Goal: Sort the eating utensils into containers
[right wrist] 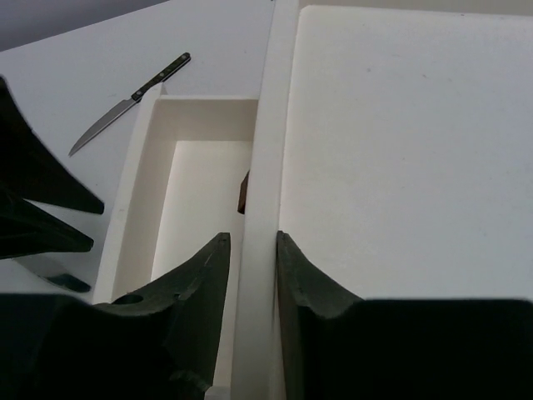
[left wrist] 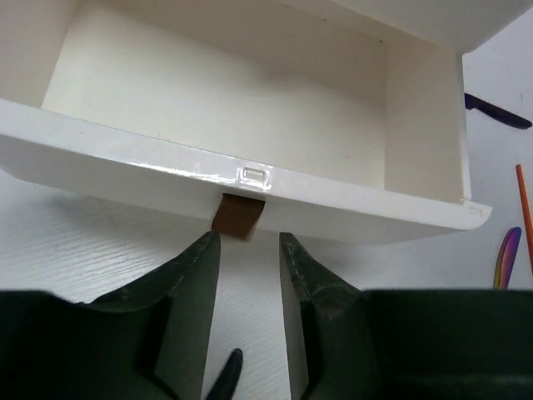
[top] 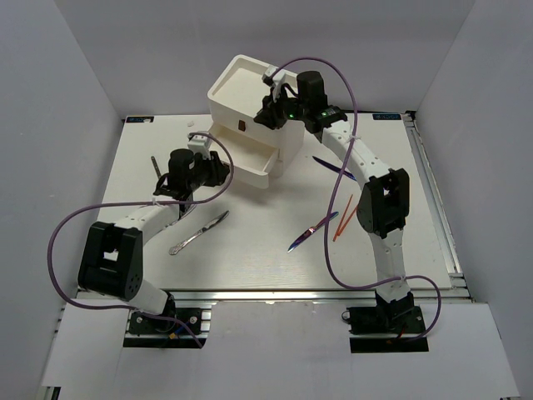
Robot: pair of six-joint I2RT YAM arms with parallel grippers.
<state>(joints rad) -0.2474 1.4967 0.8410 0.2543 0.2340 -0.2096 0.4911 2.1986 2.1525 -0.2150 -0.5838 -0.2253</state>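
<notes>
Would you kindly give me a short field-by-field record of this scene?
open drawer: pulled out, nothing visible inside
left gripper: open, tips just short of the red pull
right gripper: partly open, fingers either side of the top rim of the drawer unit
loose on table: silver utensil, iridescent utensil, orange chopsticks

1. No word, number or brand can be read in any view;
2. the table point(top: 275, 258) has small strips point(top: 138, 119) at its far corners, their print too small to make out;
3. the drawer point(left wrist: 125, 162) of the drawer unit point(top: 241, 87) bears a small embossed rectangle point(left wrist: 255, 175) above its pull point(left wrist: 237, 217); no letters are legible in it.
</notes>
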